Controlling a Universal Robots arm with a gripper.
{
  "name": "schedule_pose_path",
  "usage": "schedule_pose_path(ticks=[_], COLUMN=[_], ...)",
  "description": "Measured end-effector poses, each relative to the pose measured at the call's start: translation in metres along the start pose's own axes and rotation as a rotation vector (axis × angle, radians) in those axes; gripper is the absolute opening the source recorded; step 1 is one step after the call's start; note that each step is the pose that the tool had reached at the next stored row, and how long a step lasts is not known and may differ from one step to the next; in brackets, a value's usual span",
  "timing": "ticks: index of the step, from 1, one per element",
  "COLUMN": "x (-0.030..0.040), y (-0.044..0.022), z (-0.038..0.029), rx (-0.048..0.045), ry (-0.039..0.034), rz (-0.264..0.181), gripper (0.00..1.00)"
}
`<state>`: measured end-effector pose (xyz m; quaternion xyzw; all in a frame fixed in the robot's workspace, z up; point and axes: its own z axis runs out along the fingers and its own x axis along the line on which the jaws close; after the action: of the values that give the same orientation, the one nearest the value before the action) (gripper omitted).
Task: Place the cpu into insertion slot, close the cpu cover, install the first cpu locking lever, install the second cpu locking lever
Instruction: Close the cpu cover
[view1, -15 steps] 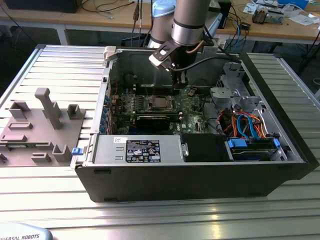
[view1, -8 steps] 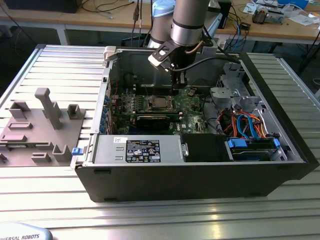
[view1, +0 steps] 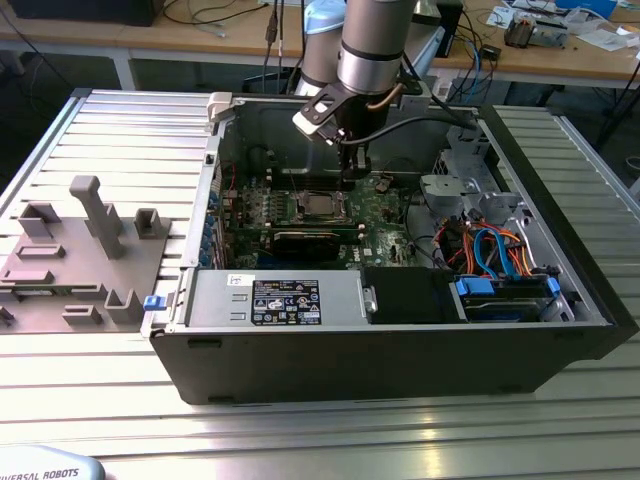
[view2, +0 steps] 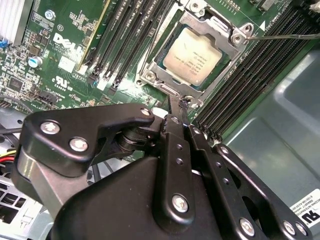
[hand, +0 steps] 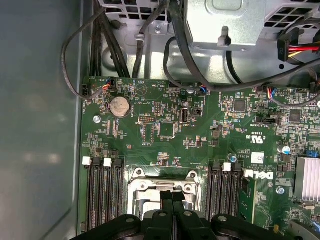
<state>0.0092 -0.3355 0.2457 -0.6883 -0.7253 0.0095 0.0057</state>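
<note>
The cpu (view2: 194, 55), a square chip with a pale metal top, lies in the insertion slot (view2: 150, 75) on the green motherboard (view2: 60, 50). The silvery cpu cover (view2: 212, 22) lies flat around it as a frame. One thin lever rod (view2: 285, 36) runs off from a socket corner, and another (view2: 159, 35) runs along the socket's side. My gripper (view2: 178, 105) is shut, with its black fingers pressed together and the tips right at the socket's edge. In the exterior view the gripper (view1: 350, 170) hangs just behind the socket (view1: 322, 207). In the first wrist view the gripper (hand: 172, 196) sits over the cover (hand: 165, 186).
Long black memory slots (view2: 235, 95) flank the socket on both sides. The open computer case (view1: 400, 350) walls in the board, with a drive cage (view1: 455, 185) and coloured cables (view1: 490, 245) at the exterior view's right. A grey fixture (view1: 80, 250) stands on the table at the left.
</note>
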Motion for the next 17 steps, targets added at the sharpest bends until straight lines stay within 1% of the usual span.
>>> schedule_pose_path(ticks=[17], x=[0.0002], y=[-0.0027], z=[0.0024], rx=[0.0], ry=[0.0], rz=[0.0], gripper=[0.11])
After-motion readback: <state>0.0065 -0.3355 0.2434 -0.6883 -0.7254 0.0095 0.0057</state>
